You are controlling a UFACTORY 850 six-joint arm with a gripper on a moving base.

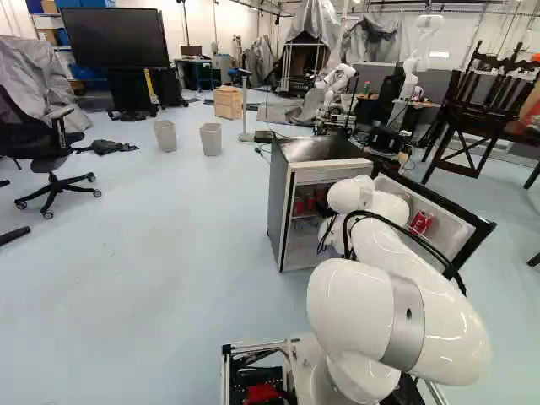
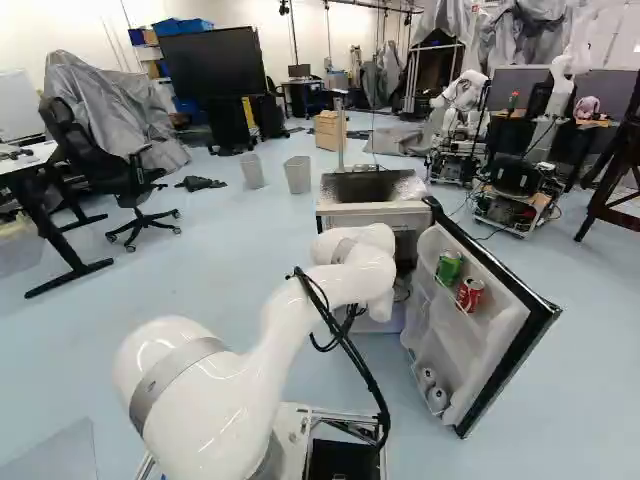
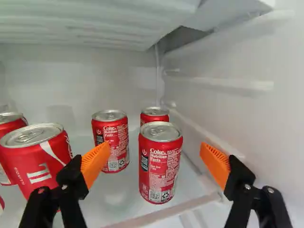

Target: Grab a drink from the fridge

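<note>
Noon taken as straight ahead of my black pincer with orange pads (image 3: pixel 155 160). At ten o'clock stands a large-looking red can with a silver top (image 3: pixel 35 156), a second red can (image 3: pixel 9 124) partly behind it. At eleven, a third red can (image 3: pixel 110 140) stands farther in. At twelve, upright on the white shelf (image 3: pixel 118 199), is the front red cola can (image 3: pixel 160 166), which I judge the target; a further red can (image 3: pixel 155 115) shows behind it. The smooth white inner wall (image 3: pixel 237 114) lies at two.

Pincer: spread wide, holding nothing. The target's long axis is vertical, square to my line of advance, so a straight push toward twelve should bring one finger to either side.

The left base view shows red cans inside the grey-sided fridge (image 1: pixel 278 202), beyond my white arm (image 1: pixel 405 278). The right base view clearly shows a green can (image 2: pixel 449 267) beside a red can on the door (image 2: pixel 470 294). Neither shows the pincer; the wrist view alone gives the alignment.
</note>
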